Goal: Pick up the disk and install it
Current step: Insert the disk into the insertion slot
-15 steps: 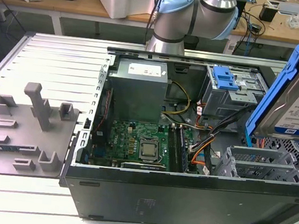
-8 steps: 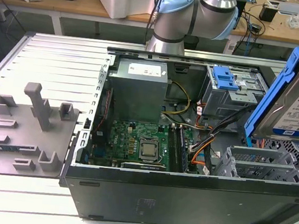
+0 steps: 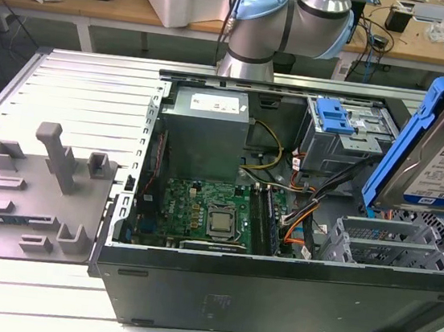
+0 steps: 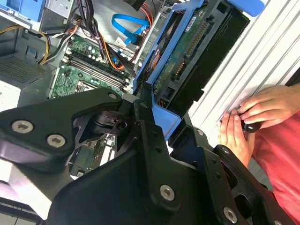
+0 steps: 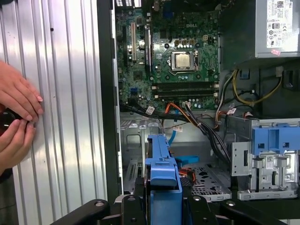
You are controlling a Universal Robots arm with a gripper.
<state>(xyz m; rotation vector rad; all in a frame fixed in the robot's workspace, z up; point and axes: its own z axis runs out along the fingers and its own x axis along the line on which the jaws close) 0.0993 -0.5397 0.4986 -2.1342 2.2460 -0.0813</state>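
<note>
Presently, the findings are as follows.

1. The gripper (image 4: 152,112) has its black fingers (image 4: 145,140) closed tight on the blue carrier edge of the disk (image 4: 187,51). In the first wrist view the carrier's end (image 5: 163,187) sits clamped between both fingers.
2. In the exterior view the disk (image 3: 440,172) hangs at the exterior view's right. It is raised over the near corner of the computer case (image 3: 271,293) and tilted steeply, with its white-and-blue label facing the camera.
3. Below the disk lies a grey metal bay (image 3: 383,238) inside the case. Whether the disk's lower end touches it cannot be told.
4. The case lies on its side with its panel off, on a ribbed metal table (image 3: 93,93). Inside are the motherboard (image 3: 200,208), the power supply (image 3: 207,124) and orange and yellow cable bundles.
5. A drive cage (image 3: 346,145) stands in the far corner of the case, with a blue latch piece (image 3: 335,115) on top.
6. A grey fixture plate (image 3: 32,191) rests on the table at the exterior view's left, well apart from the disk.
7. A person's hands (image 5: 16,101) rest on the table beside the case, closed around a small dark object.
8. The robot arm (image 3: 289,12) rises behind the case.
</note>
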